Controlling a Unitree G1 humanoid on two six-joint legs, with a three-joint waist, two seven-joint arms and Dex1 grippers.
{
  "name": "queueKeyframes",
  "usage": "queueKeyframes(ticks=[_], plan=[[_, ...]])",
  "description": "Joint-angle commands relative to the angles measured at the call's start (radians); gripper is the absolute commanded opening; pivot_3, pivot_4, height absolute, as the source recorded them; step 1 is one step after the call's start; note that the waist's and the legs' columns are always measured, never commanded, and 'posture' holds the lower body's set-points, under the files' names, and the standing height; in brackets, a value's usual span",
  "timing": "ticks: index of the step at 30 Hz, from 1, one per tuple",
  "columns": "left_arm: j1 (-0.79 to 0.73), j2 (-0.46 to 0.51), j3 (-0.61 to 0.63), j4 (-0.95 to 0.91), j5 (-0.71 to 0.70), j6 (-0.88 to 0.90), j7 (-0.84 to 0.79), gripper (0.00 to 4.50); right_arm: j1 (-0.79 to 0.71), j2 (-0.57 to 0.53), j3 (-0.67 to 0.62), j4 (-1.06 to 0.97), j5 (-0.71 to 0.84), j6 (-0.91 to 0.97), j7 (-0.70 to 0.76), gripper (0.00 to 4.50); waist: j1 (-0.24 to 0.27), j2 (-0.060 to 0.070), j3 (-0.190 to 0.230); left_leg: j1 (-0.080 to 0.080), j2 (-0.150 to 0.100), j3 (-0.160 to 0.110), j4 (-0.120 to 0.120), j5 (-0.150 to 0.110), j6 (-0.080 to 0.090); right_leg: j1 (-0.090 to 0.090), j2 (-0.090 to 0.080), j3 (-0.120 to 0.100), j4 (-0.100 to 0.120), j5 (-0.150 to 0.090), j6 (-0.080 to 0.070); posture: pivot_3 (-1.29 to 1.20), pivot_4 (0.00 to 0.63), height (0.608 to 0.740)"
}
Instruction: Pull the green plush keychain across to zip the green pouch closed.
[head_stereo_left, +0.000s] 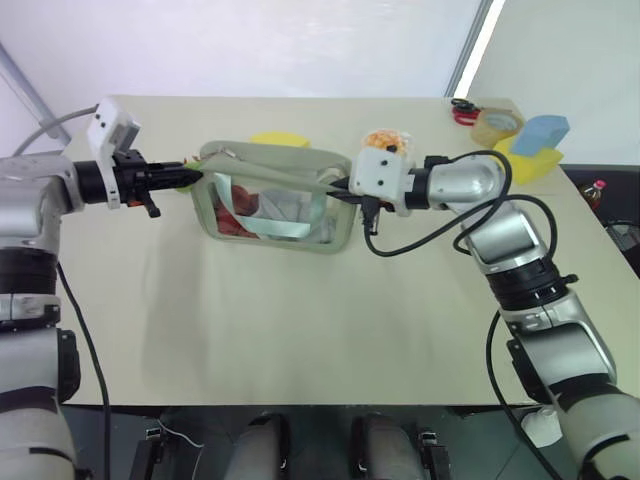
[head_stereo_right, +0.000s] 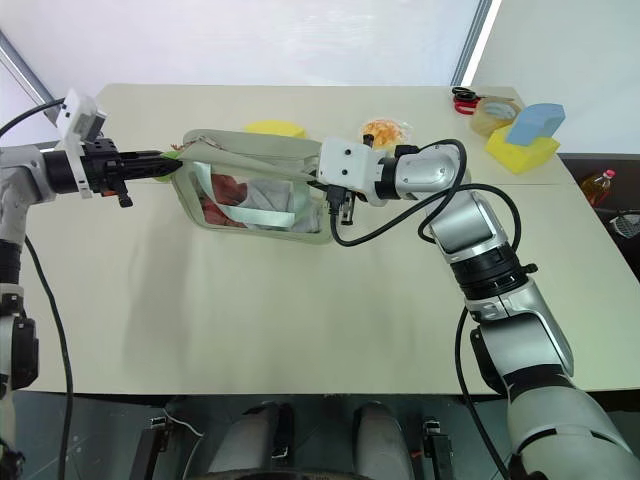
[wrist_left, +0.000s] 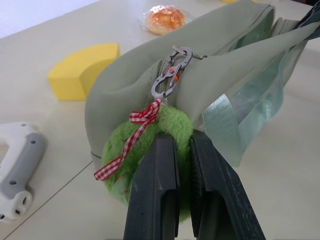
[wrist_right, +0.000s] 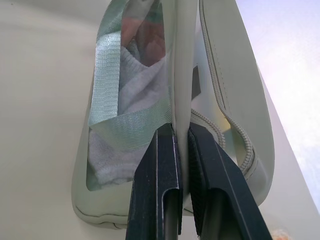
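Near the bench's far edge, green pouch (head_stereo_left: 275, 200) held up: left claw (wrist_left: 182, 145) clamped on green plush keychain (wrist_left: 150, 145) at its left end, right claw (wrist_right: 180, 137) pinching the right end. Pull along the zipper line, keeping fabric taut, no twisting.

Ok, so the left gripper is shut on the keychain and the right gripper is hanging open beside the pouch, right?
Not quite. The left gripper is shut on the keychain, but the right gripper isn't open: the right wrist view shows its fingers clamped on the edge of the pouch, holding that end.
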Motion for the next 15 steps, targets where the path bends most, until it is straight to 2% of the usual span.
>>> queueKeyframes(ticks=[1,2,10,13,15], plan=[[0.006,0.033,0.023,-0.049,0.011,-0.003,0.016,1.53,-0.016,-0.011,-0.009,0.007,-0.012,-0.006,-0.005,0.0,0.0,0.0,0.0,0.0,0.0,0.0,0.0,0.0,0.0,0.0,0.0,0.0,0.0,0.0,0.0,0.0,0.15,0.74],[0.013,0.04,0.022,-0.053,0.014,-0.003,0.013,1.97,-0.016,-0.011,-0.009,0.008,-0.013,-0.007,-0.004,0.0,0.0,0.0,0.0,0.0,0.0,0.0,0.0,0.0,0.0,0.0,0.0,0.0,0.0,0.0,0.0,0.0,0.15,0.74],[0.014,0.069,0.033,-0.024,0.021,-0.019,0.0,1.97,-0.021,-0.007,-0.008,0.016,-0.016,-0.014,-0.004,0.0,0.004,0.0,0.0,0.0,0.0,0.0,0.0,0.0,0.0,0.0,0.0,0.0,0.0,0.0,0.0,0.0,0.15,0.74],[0.003,0.068,0.038,-0.017,0.017,-0.017,0.002,1.06,-0.023,-0.005,-0.008,0.019,-0.017,-0.017,-0.004,0.0,0.004,0.0,0.0,0.0,0.0,0.0,0.0,0.0,0.0,0.0,0.0,0.0,0.0,0.0,0.0,0.0,0.15,0.74],[-0.009,0.078,0.039,-0.009,0.016,-0.017,-0.004,0.03,-0.025,-0.003,-0.007,0.022,-0.018,-0.018,-0.005,0.0,0.004,0.0,0.0,0.0,0.0,0.0,0.0,0.0,0.0,0.0,0.0,0.0,0.0,0.0,0.0,0.0,0.15,0.74]])
